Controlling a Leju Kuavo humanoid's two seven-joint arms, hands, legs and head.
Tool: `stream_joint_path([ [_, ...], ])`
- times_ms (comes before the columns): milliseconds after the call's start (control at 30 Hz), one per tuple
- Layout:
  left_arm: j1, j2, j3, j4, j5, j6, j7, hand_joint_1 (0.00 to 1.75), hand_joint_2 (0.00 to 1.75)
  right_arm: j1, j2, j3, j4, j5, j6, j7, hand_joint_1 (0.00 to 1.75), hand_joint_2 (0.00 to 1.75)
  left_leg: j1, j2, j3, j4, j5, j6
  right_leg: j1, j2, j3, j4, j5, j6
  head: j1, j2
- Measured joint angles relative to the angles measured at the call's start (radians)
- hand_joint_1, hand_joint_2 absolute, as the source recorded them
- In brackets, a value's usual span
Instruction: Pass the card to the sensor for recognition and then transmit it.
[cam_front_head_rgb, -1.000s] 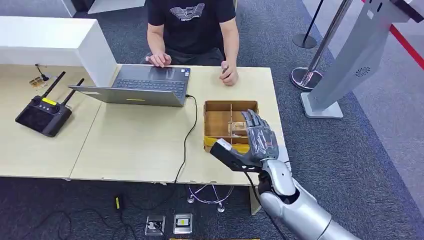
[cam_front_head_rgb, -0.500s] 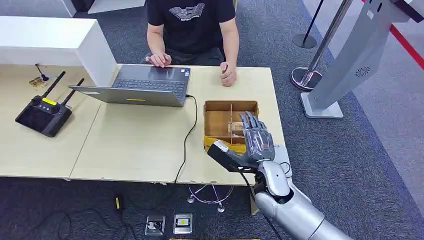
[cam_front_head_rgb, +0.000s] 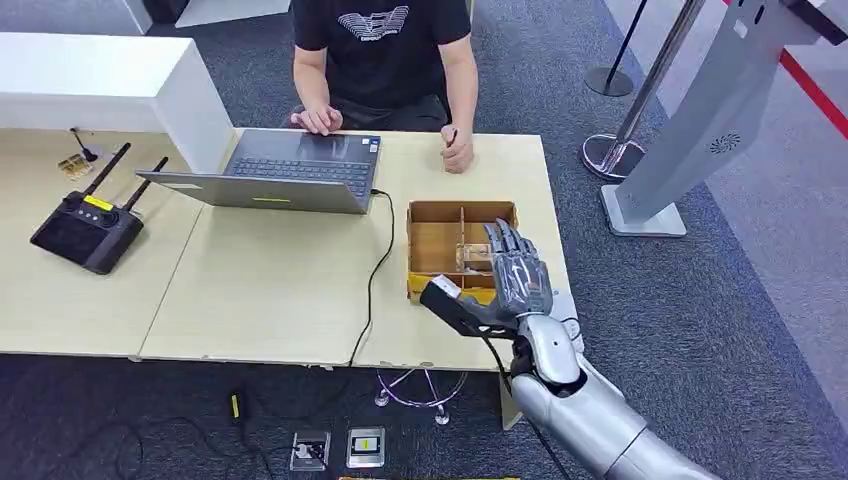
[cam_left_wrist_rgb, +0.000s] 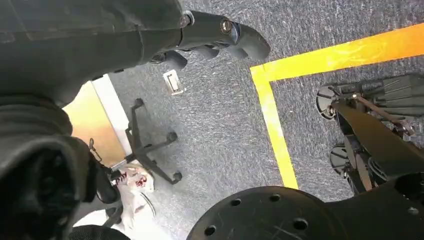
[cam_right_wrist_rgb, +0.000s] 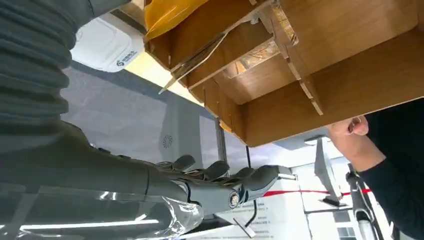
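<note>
My right hand (cam_front_head_rgb: 518, 278) hovers over the near right corner of the wooden compartment box (cam_front_head_rgb: 460, 207), fingers stretched flat and thumb out to the side, holding nothing. In the right wrist view the same hand (cam_right_wrist_rgb: 220, 185) shows straight fingers apart from the box (cam_right_wrist_rgb: 350, 80). A thin clear card (cam_front_head_rgb: 470, 255) stands on edge in a middle compartment, also seen as a card (cam_right_wrist_rgb: 200, 57) leaning against a divider. The white sensor pad (cam_right_wrist_rgb: 105, 45) lies on the table beside the box, under my wrist. My left hand (cam_left_wrist_rgb: 220, 35) hangs over the carpet, empty.
A person (cam_front_head_rgb: 385, 50) sits across the table with a hand on the open laptop (cam_front_head_rgb: 290, 170). A black cable (cam_front_head_rgb: 375, 270) runs off the near edge. A black antenna controller (cam_front_head_rgb: 85, 230) lies at the left. A grey gate post (cam_front_head_rgb: 700, 120) stands at the right.
My right hand dipped slightly toward the table's near edge, then came back over the box. Its fingers stayed stretched out and nothing was picked up.
</note>
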Motion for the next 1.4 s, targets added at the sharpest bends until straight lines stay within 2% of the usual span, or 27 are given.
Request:
stream_joint_path([
  [733, -0.004, 0.004, 0.0, 0.0, 0.004, 0.0, 0.004, 0.0, 0.0, -0.043, 0.021, 0.0, 0.138, -0.072, -0.021, -0.016, 0.0, 1.75, 0.0, 0.0, 0.0, 0.0, 0.0, 0.0, 0.0, 0.0, 0.0, 0.0, 0.0, 0.0, 0.0, 0.0],
  [1200, -0.011, 0.005, -0.001, 0.0, -0.025, 0.0, 0.024, 0.0, 0.0, -0.054, 0.032, -0.001, 0.206, -0.074, -0.024, -0.018, 0.0, 1.75, 0.0, 0.0, 0.0, 0.0, 0.0, 0.0, 0.0, 0.0, 0.0, 0.0, 0.0, 0.0, 0.0, 0.0],
  [1400, -0.014, 0.005, -0.001, 0.0, -0.021, 0.0, 0.025, 0.0, 0.0, -0.069, 0.047, 0.0, 0.242, -0.083, -0.04, -0.053, 0.0, 1.75, 0.0, 0.0, 0.0, 0.0, 0.0, 0.0, 0.0, 0.0, 0.0, 0.0, 0.0, 0.0, 0.0, 0.0],
])
